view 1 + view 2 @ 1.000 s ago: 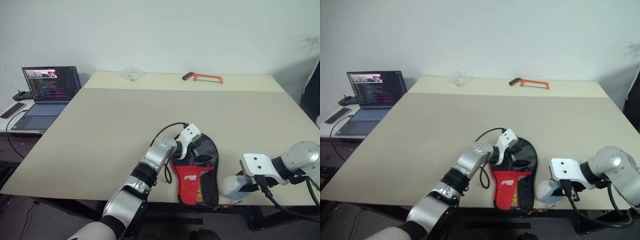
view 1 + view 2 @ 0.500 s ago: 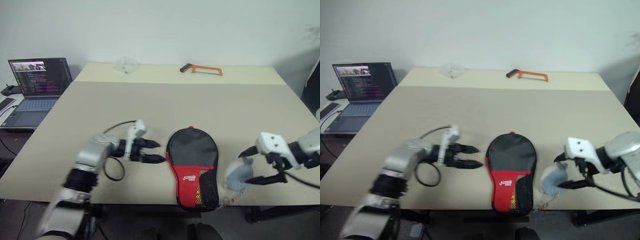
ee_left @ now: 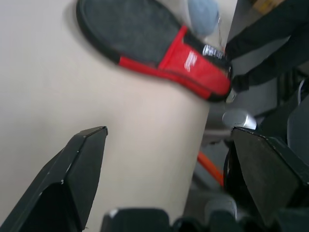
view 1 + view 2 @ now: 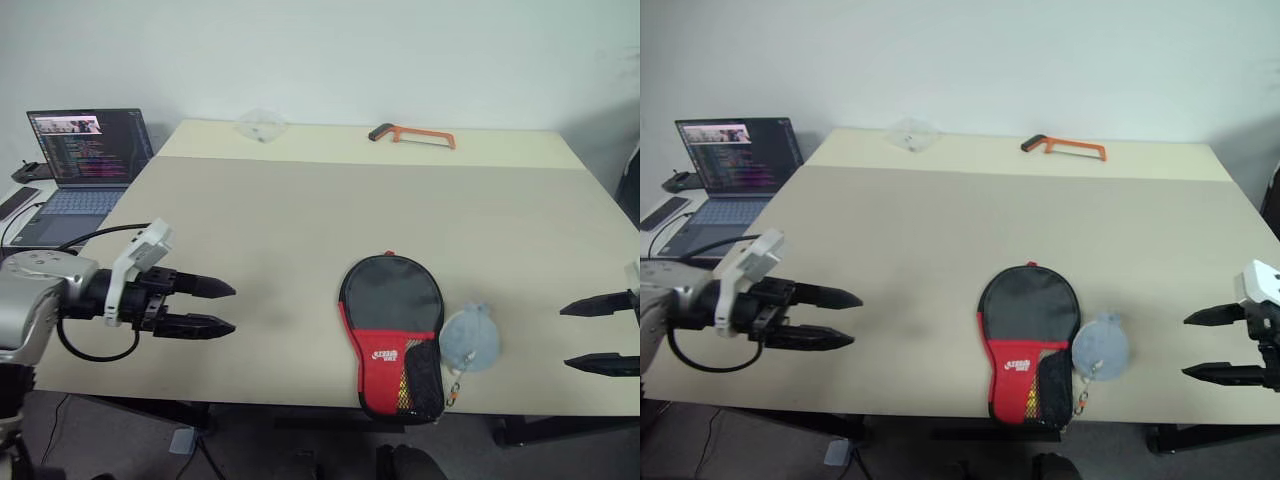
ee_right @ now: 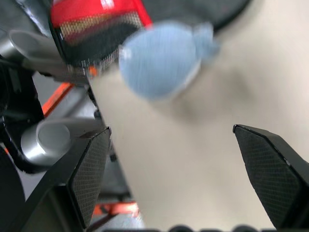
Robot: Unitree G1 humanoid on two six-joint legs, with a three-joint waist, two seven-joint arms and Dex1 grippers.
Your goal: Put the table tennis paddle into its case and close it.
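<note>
- The case [image 4: 392,332] lies flat near the table's [image 4: 300,215] front edge, its shape full and its edge looking shut; the table tennis paddle cannot be seen and is presumably inside.
- The zip's exact end is too small to make out.
- A greyish-white round pouch [image 4: 470,340] on a cord rests just beside the case's right side.
- A second ago the left gripper [image 4: 200,307] was on the case and the right gripper [image 4: 600,335] at the pouch; both have now pulled well apart to the sides, fingers spread wide and empty. The task looks finished.
- The right gripper is cut off at the frame's edge.
- A laptop [image 4: 85,165] and an orange saw [image 4: 412,135] sit far off.
</note>
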